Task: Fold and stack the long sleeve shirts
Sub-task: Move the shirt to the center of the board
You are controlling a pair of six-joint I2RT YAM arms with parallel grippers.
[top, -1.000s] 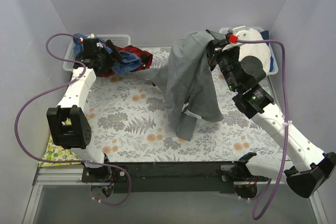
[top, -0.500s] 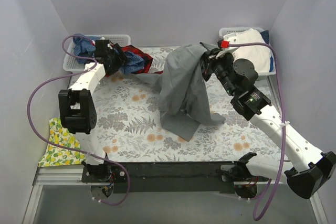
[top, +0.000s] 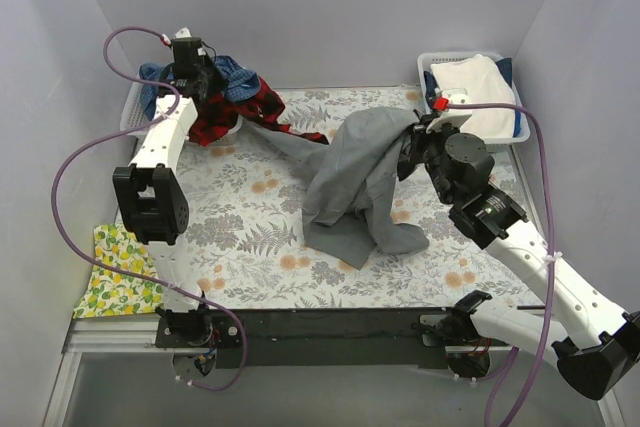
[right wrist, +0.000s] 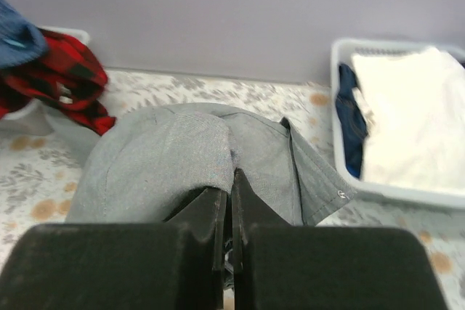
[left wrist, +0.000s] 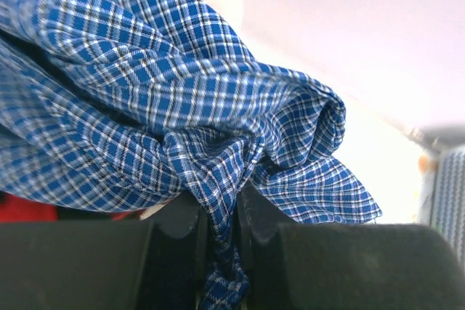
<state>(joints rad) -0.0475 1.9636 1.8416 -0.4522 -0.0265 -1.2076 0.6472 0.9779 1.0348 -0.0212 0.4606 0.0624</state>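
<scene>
A plain grey long sleeve shirt [top: 350, 182] lies bunched in the middle of the fern-print table cover [top: 240, 237]; my right gripper [top: 412, 142] is shut on its upper edge [right wrist: 218, 157], lifting that part. My left gripper [top: 192, 72] is raised at the far left, shut on a fold of the blue checked shirt [left wrist: 182, 121]. The red-black plaid shirt [top: 235, 112] hangs below it, draped over the left basket's edge and trailing toward the grey shirt.
A white basket [top: 132, 117] at the far left is mostly hidden by the shirts. Another white basket [top: 522, 132] at the far right holds white and dark blue cloth [top: 475, 87]. A lemon-print cloth [top: 115, 272] lies off the cover's near left corner.
My left gripper closed on the blue checked shirt and rose toward the back wall, dragging the plaid one along. My right gripper lowered, and the grey shirt sank and spread on the table.
</scene>
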